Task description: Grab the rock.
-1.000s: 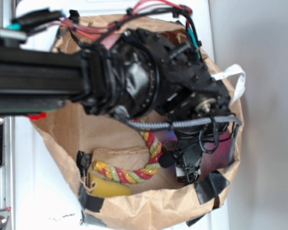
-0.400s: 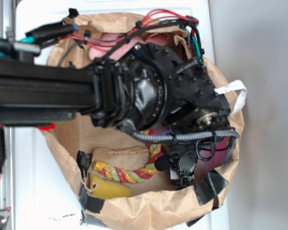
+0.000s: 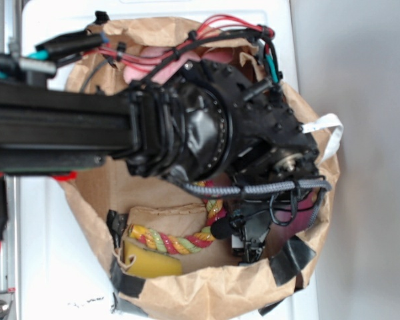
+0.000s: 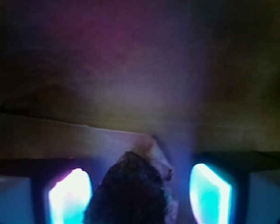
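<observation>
One dark, rough, lumpy rock [image 4: 128, 191] between the wide-spread fingers [image 4: 69, 196] of the pincer [image 4: 140, 193].

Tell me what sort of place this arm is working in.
Probably a lab test rig, not a home: a taped brown paper bag on a white surface holds toy-like props, a braided rope and a yellow block. The end effector reaches inside, by the rock.

Bright, even exterior view; dim, blurred wrist view, purple haze, cyan glare at bottom.
</observation>
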You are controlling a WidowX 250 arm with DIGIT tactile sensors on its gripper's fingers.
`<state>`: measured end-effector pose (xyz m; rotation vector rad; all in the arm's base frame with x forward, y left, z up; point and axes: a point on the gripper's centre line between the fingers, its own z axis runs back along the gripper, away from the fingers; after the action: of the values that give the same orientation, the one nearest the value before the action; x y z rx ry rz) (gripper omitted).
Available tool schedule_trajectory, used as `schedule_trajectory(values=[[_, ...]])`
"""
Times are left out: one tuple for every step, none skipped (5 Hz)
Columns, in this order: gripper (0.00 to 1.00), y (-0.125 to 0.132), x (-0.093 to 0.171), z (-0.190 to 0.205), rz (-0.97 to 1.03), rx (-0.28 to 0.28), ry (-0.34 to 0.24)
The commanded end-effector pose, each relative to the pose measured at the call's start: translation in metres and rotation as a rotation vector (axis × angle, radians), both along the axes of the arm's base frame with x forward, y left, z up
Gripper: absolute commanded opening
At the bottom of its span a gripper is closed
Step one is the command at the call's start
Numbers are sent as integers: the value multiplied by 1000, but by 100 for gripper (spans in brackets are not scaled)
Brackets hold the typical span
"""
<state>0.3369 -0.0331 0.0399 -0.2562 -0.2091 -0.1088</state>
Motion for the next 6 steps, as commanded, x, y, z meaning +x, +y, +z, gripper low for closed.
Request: schedule_trajectory(values=[[0,12,5,39,57,6,-95],[0,20,3,54,91,5,-109],[0,34,-12,77,121,9,-128],[0,39,-28,102,108,33,-159],[0,42,-41,129,89,86,-129],[0,46,-48,146,109,124,-103]])
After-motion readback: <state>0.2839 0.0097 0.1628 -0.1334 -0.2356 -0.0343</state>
